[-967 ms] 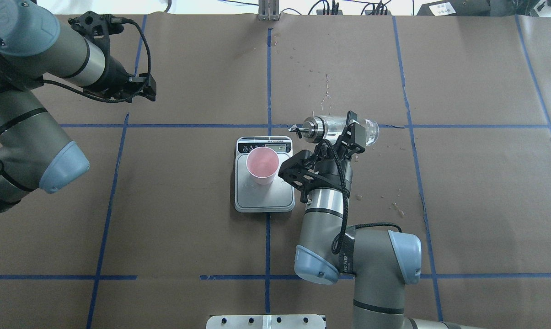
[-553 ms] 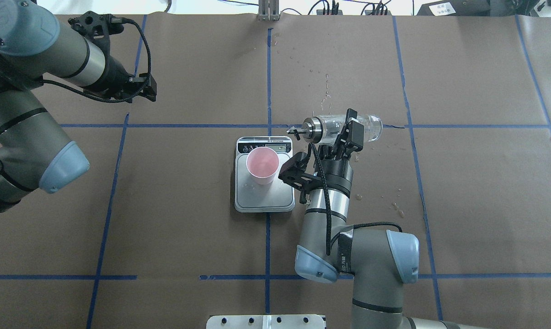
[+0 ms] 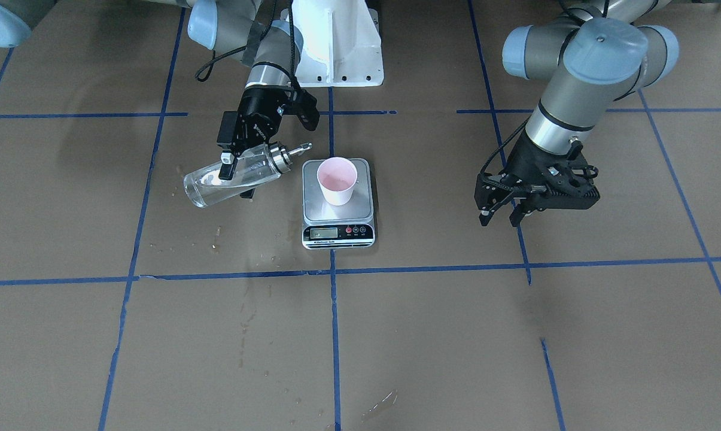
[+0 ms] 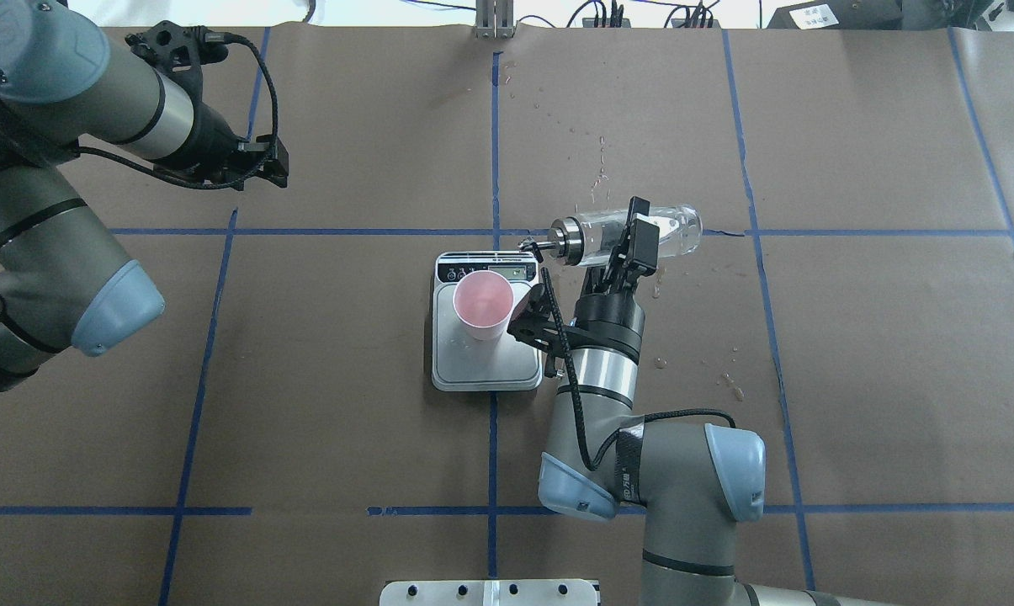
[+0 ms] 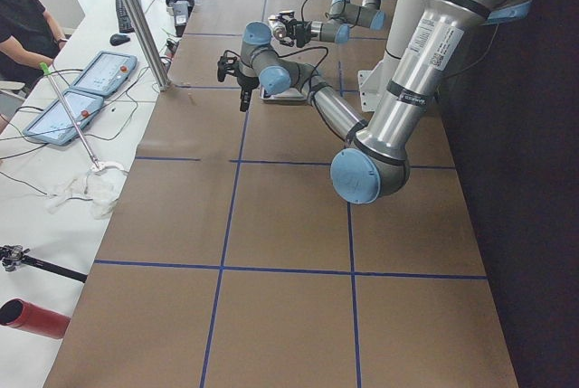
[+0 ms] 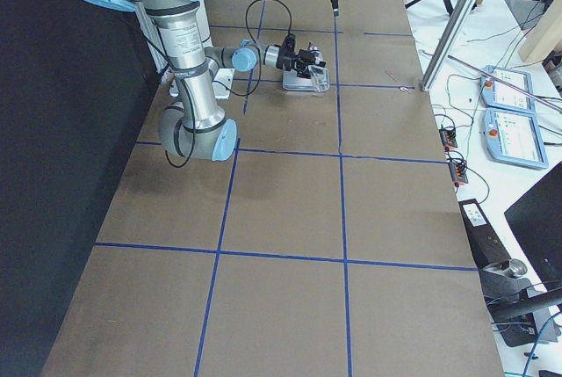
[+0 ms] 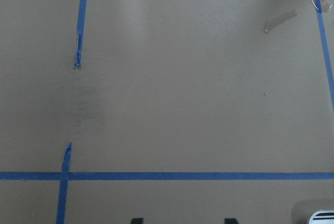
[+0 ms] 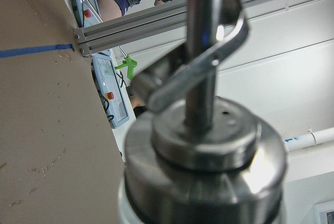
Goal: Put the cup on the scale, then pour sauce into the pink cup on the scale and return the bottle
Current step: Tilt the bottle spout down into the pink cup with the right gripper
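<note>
The bottle (image 4: 595,231) is off the desk (image 4: 852,379) in my right gripper (image 4: 631,244). It lies almost on its side, and its silver spout (image 4: 540,244) points toward the scale (image 4: 485,366). The fingers are closed across the glass about midway along, so the spout end is clear and I can tip the bottle by turning the wrist.

From the front, the spout (image 3: 297,147) is short of the cup (image 3: 337,178), over the desk just beside the scale's (image 3: 321,209) corner. I judge the pour is either not yet lined up or already finished, and I can't tell which. The bottle (image 3: 246,173) is clear and I can't make out a liquid level in it. I also can't see whether there is anything in the cup's pink inside.

The cup (image 4: 483,303) stands upright on the steel platform, toward the display end. That puts its mouth within the spout's reach, and its weight is on the scale.

Wet spots mark the brown paper around the bottle, so drips are a risk with the bottle at this tilt.

My left gripper (image 3: 499,216) hangs well away on the other side. Its fingers are parted and empty, leaving the scale area free for the right arm.
</note>
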`<state>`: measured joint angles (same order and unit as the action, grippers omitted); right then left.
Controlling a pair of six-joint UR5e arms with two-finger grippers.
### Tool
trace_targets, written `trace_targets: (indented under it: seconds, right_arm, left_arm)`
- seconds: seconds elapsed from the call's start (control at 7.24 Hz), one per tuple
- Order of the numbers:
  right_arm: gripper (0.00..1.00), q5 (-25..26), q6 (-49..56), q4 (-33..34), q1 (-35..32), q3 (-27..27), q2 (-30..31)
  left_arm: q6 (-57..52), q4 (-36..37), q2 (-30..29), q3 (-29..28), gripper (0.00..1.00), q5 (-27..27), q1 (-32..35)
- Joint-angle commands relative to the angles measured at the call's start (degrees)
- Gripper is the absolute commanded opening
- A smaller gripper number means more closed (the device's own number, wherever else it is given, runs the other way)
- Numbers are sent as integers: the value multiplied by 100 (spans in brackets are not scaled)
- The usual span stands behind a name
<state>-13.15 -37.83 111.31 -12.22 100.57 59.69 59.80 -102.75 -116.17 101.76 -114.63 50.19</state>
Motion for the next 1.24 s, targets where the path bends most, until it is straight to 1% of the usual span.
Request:
trace_targets:
  seconds: [0.0, 1.11]
  right_arm:
    - [0, 58, 467, 5, 1, -28, -97]
    - [0, 401, 1611, 5, -8, -213, -133]
  left_arm:
    - [14, 0, 15, 1, 61, -7, 0]
    - [49, 9, 15, 10, 61, -15, -9]
